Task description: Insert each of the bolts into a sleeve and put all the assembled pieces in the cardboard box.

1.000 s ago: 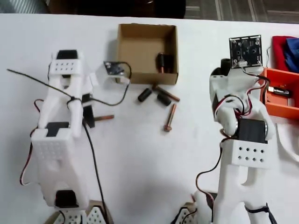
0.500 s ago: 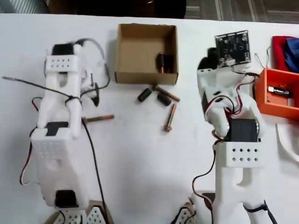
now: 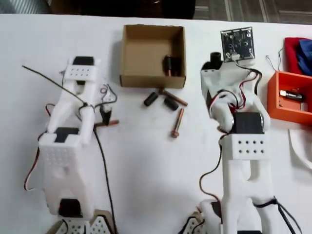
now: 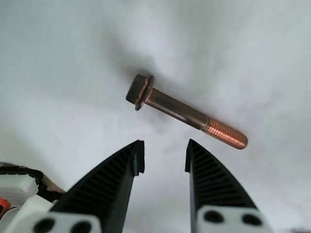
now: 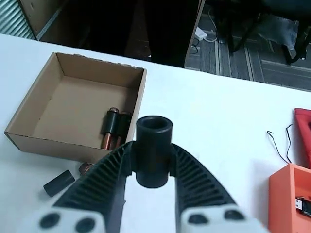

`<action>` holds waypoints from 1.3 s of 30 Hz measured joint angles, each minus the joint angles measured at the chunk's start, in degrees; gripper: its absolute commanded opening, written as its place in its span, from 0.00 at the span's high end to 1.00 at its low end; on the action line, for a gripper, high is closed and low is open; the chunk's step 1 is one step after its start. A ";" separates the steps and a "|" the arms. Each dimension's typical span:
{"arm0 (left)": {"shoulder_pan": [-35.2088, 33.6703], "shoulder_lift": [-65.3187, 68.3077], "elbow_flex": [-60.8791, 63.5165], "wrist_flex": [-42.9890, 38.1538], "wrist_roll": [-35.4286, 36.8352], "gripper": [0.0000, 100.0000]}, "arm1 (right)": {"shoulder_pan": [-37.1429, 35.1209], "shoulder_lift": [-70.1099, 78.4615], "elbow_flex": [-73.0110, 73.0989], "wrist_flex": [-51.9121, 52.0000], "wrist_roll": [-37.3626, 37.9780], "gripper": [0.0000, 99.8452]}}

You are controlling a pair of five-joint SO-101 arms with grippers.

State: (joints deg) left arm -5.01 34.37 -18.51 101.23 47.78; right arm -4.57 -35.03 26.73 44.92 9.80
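**Bolts, sleeves and box: stock on the table**

1. Held sleeve [image 5: 154, 138]: a short, smooth black tube with an open bore. It stands upright, pinched at its sides between the ribbed black fingers of the right gripper [image 5: 151, 156], to the right of the box in the high view.
2. Near bolt [image 4: 184, 112]: copper-coloured, with a flanged hex head, plain shank and threaded end. It lies flat on the white table [image 3: 146, 170], just beyond the tips of the left gripper [image 4: 164, 156], whose fingers are spread with nothing between them.
3. Cardboard box [image 3: 152, 81]: brown, square, shallow and open-topped. It contains two sleeved bolts side by side by the right wall, with copper showing past the black tubes.
4. Loose sleeves [image 3: 151, 99]: two, lying on their sides just in front of the box.
5. Slanted bolt [image 3: 181, 101]: beside the right-hand loose sleeve.
6. Long bolt [image 3: 177, 122]: near those, with its head toward the arms.
7. Orange tray [image 3: 278, 109]: at the table's right edge, holding a small dark part.
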 measured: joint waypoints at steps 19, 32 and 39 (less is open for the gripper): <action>-0.09 1.14 1.41 -9.67 5.98 0.84 | 0.00 0.00 -0.26 0.00 0.00 0.98; -0.53 10.46 -3.25 -8.88 6.95 0.85 | 0.00 0.00 -0.26 0.00 0.00 0.98; -0.35 10.81 -3.60 -7.65 6.95 0.85 | 0.00 0.00 -0.26 0.00 0.00 0.98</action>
State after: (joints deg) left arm -5.36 45.19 -22.11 93.58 54.73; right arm -4.57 -35.03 26.46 44.92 9.80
